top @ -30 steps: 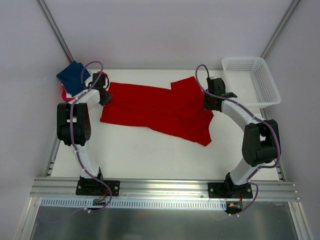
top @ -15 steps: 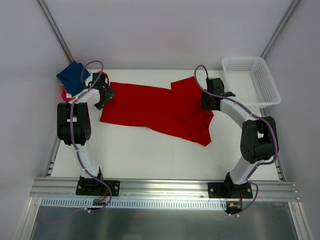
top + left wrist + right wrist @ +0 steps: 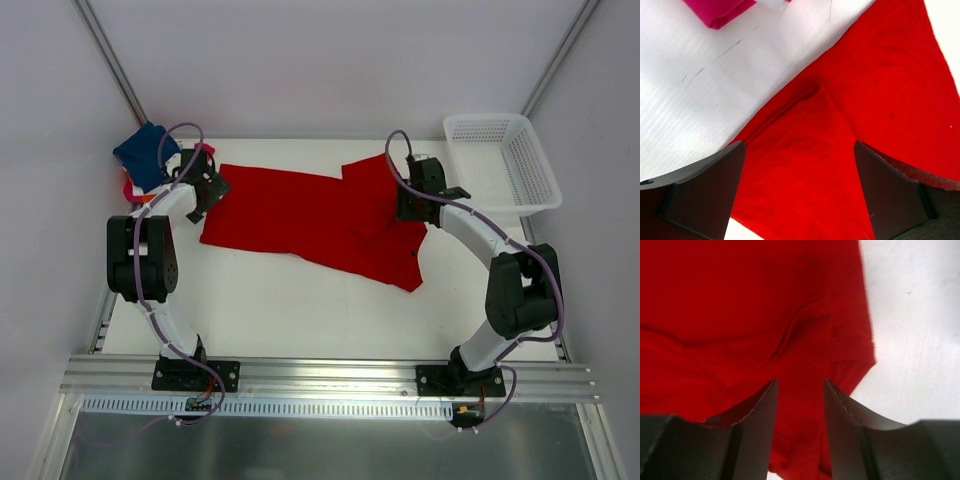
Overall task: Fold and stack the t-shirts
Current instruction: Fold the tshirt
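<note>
Shirt: your plain red t-shirt lies spread on the white desk, soft cloth with shallow creases and a flap doubled over near its right end.
Left end effector: released, with dark fingers wide apart over the shirt's left edge.
Right end effector: fingers narrowly parted above wrinkled cloth, and you pinch nothing.
Stack: a navy folded square tops the far-left pile, with a magenta fold below it.
Basket: white plastic mesh, rectangular, far right.

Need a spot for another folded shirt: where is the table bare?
Bare: the strip of white table between the bright red t-shirt and the arm bases. Crowded: far-left corner, with the navy-topped pile of folded shirts and left gripper.
</note>
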You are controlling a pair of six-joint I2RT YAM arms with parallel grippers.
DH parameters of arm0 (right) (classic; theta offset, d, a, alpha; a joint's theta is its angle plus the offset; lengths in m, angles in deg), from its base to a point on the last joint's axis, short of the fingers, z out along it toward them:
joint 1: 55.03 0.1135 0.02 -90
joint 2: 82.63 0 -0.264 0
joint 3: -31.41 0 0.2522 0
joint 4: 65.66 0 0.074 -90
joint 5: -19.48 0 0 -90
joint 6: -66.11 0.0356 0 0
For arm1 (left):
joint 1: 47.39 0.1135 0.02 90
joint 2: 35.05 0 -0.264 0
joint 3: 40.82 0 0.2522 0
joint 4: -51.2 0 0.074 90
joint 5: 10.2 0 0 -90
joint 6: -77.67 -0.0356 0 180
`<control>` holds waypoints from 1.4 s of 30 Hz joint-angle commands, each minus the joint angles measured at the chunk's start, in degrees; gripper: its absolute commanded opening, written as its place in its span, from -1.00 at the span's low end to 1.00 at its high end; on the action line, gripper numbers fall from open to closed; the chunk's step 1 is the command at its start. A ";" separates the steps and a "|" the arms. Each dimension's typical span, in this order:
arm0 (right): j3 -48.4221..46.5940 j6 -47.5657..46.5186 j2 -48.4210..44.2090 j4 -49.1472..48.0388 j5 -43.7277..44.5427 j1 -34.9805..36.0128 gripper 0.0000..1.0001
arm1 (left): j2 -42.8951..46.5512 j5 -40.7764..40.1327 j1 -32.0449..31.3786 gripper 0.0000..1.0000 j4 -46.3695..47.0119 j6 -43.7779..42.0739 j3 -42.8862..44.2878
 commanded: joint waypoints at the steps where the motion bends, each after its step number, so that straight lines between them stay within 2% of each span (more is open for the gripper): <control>1: 2.43 2.28 -2.04 -0.39 -1.53 2.39 -0.12 | 2.73 -0.08 -2.01 0.82 0.25 0.41 -2.17; 12: 5.25 4.30 -1.16 -1.89 -2.50 4.85 -0.18 | -0.43 0.54 -7.47 0.80 0.34 1.29 0.55; 19: 5.69 3.95 -3.53 -1.63 -3.64 4.85 -0.18 | -3.51 2.21 -7.48 0.80 0.34 2.96 -2.09; 28: 7.62 4.30 -8.01 -1.45 -4.87 4.85 -0.16 | -3.07 2.91 -7.48 0.81 0.34 3.75 -5.25; 33: 7.80 4.30 -9.51 -1.19 -5.13 4.85 -0.16 | -0.44 2.91 -7.65 0.80 0.51 4.37 -8.85; 42: 7.54 4.65 -10.21 -1.36 -6.27 4.85 -0.15 | 9.84 0.54 -9.06 0.80 0.43 5.59 -21.42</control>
